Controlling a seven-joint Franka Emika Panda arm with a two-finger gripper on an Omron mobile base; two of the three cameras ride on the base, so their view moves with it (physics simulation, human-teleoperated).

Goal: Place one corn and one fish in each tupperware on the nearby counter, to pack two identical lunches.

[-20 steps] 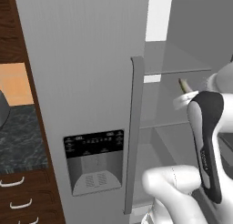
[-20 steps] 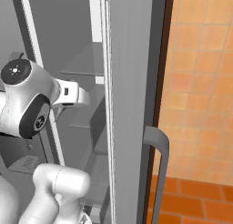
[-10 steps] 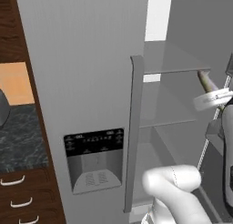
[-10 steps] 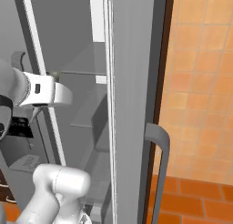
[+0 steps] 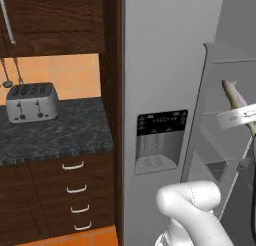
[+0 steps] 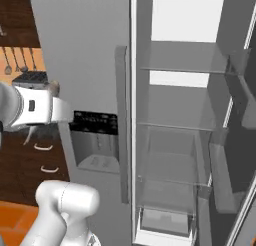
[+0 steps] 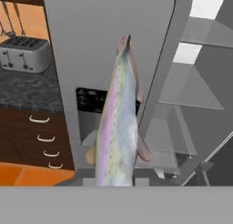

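Note:
A pale silvery-grey, slender fish (image 7: 119, 127) with a pinkish sheen stands up from the bottom of the hand view, and my gripper (image 7: 116, 180) is shut on its lower end. From the left base view the fish (image 5: 234, 94) pokes up from the white hand (image 5: 239, 116) at the right edge, in front of the fridge. The black-grey marbled counter (image 5: 55, 135) lies to the left over dark wood drawers. The corn and the tupperware are out of view.
A silver toaster (image 5: 31, 101) sits on the counter by the orange wall, under hanging utensils. The grey fridge's left door carries a dispenser panel (image 5: 159, 140) and a tall handle (image 6: 121, 120). Its right compartment (image 6: 185, 120) stands open, with glass shelves.
The whole picture has shifted, so the camera has moved: the counter and toaster have come into view at the left. The arm has swung round with the fish still held.

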